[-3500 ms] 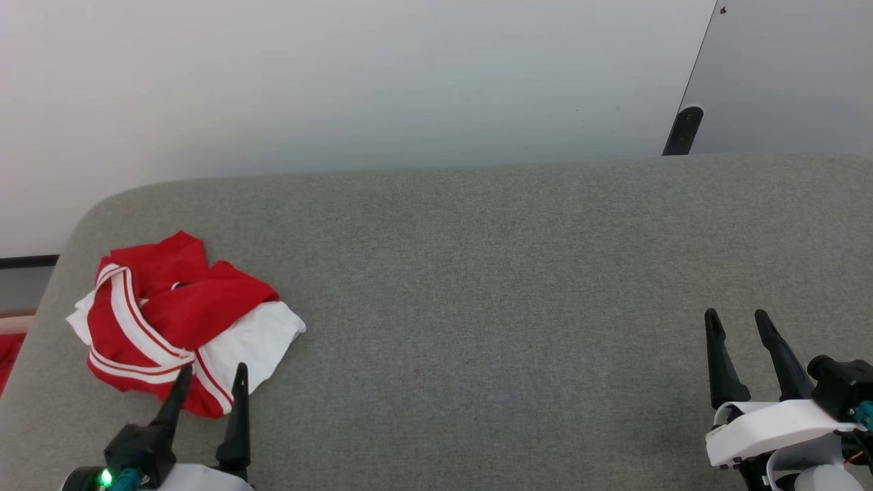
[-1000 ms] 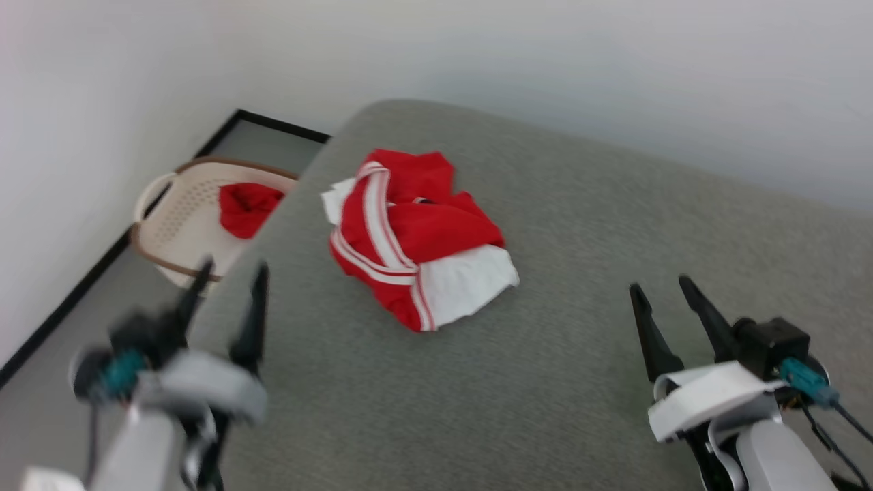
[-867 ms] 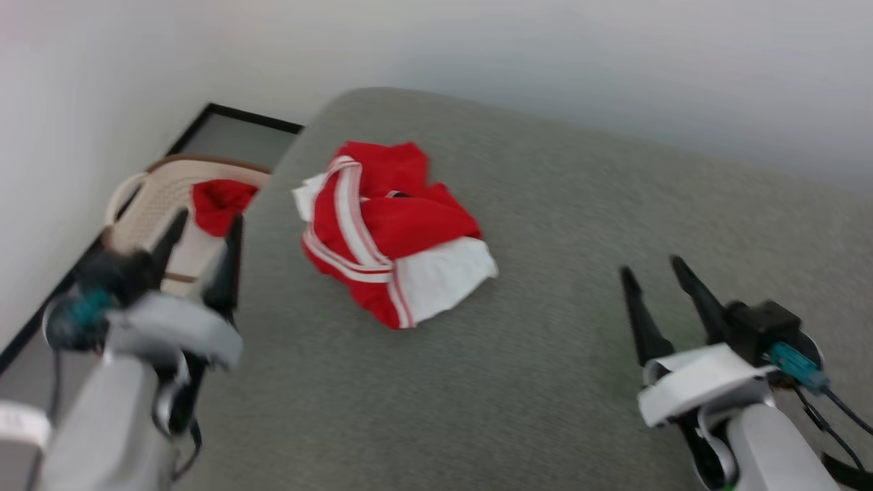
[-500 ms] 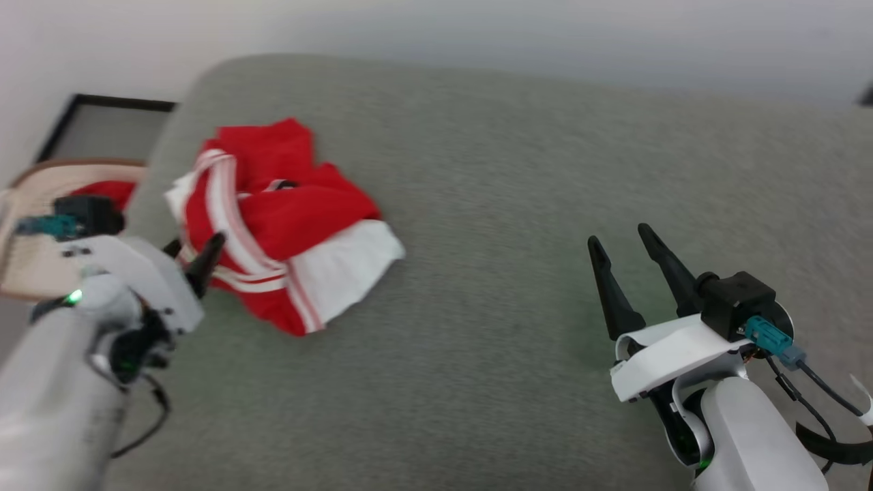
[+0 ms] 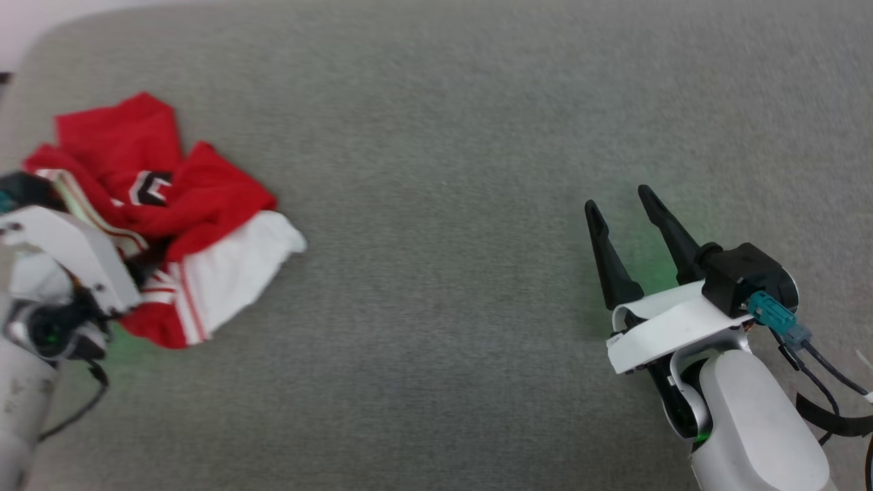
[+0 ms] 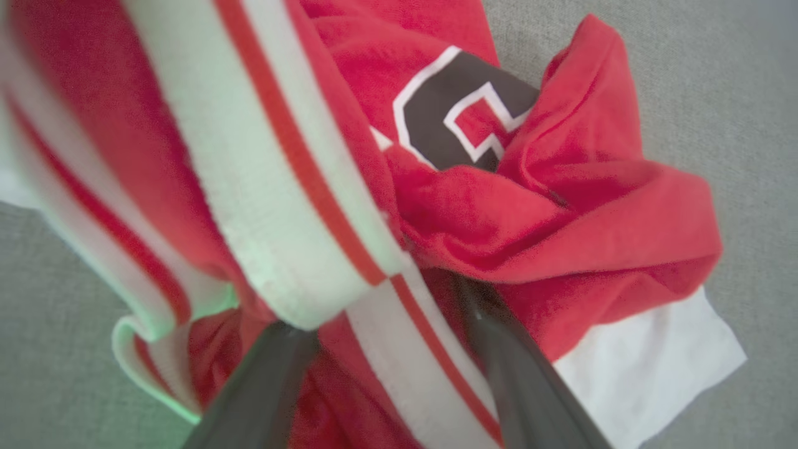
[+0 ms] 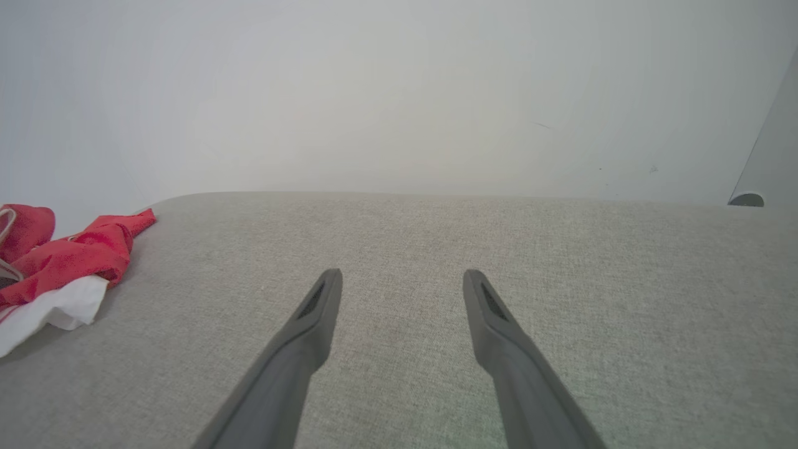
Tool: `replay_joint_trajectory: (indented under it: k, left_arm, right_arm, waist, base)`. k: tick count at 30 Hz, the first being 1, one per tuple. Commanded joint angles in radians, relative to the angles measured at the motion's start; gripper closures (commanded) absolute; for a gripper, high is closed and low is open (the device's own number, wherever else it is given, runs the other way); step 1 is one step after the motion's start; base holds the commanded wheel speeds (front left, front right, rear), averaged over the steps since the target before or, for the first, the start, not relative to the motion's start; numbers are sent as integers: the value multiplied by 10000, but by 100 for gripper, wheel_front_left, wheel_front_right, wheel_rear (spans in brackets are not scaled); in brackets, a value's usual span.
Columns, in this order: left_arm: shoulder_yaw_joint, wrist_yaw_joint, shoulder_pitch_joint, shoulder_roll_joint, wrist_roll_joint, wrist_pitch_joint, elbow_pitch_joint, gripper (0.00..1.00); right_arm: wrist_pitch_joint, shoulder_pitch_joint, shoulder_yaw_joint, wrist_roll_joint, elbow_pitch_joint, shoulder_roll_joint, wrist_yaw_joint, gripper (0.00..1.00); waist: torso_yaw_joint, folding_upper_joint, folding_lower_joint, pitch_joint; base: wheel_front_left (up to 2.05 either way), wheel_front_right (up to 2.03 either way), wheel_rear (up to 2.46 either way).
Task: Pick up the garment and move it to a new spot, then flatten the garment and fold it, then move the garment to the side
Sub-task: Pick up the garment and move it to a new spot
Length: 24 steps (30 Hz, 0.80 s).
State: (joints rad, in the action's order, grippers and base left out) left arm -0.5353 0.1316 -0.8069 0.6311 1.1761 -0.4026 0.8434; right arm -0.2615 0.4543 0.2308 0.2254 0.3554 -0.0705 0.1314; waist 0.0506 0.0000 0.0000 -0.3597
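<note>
**Left wrist view: fingers spread wide in the bunched shirt**

We see the left gripper (image 6: 380,312) down on the garment (image 6: 561,224), its two dark fingers set well apart. Both tips are lost under folds of cloth. A white band with a red stripe lies across the gap between them, but nothing is pinched. Whether the tips reach the grey upholstered surface (image 6: 735,93) below, we cannot tell.

In the head view the garment (image 5: 204,204) lies crumpled at the far left of the grey surface, partly behind the left arm's white wrist housing (image 5: 68,252). The heap is bunched, so we read no clean long axis. A red flap points up the view, a white sleeve (image 5: 232,273) points right, and the striped hem lies lowest. A dark emblem edged in white shows near the top of the folds.

The right gripper (image 5: 617,198) hovers over bare grey fabric at the lower right, well apart from the garment, fingers spread and holding nothing. In the right wrist view the shirt sits at the left edge, with a pale wall (image 7: 399,93) beyond.
</note>
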Motion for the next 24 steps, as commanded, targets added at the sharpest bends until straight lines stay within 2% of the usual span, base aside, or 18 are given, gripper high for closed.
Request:
replay_joint_trajectory:
  k: [1,3,4,5,8,13,21,24]
  left_arm:
    - [-240,-23,47,-269,111,-190,197,0]
    - [-495,-21,15,-365,218,-271,325,0]
    - [-618,-23,15,-432,253,-328,362,43]
    - [-766,-21,34,-512,312,-405,337,100]
    - [-1117,-21,43,-549,371,-155,197,100]
    - [-1297,-19,-254,-339,379,1039,233,100]
    - [-1665,-5,-902,221,547,2418,-766,100]
    - [-2035,-11,-1078,165,581,2713,-1389,100]
  right_arm:
    - [-44,70,-33,-120,-85,45,-14,0]
    - [-45,36,-79,-165,-205,65,-14,0]
    - [-45,0,-135,-180,-260,73,-14,0]
    - [-45,-46,-194,-207,-326,79,-14,0]
    - [-46,-158,-300,-236,-435,128,-14,0]
    - [-46,-376,-424,-100,-416,171,-14,0]
    - [-47,-985,-746,298,-326,198,-14,0]
    - [-47,-1200,-830,474,-355,199,-14,0]
  waist:
    - [-745,0,0,-770]
    - [-862,0,0,-925]
    - [-896,0,0,-969]
    - [-917,0,0,-987]
    - [-943,0,0,-939]
    - [-866,0,0,-422]
    - [-778,0,0,612]
    - [-863,0,0,877]
  base:
    - [0,0,0]
    - [0,0,0]
    - [0,0,0]
    - [0,0,0]
    - [0,0,0]
    - [0,0,0]
    - [0,0,0]
    - [0,0,0]
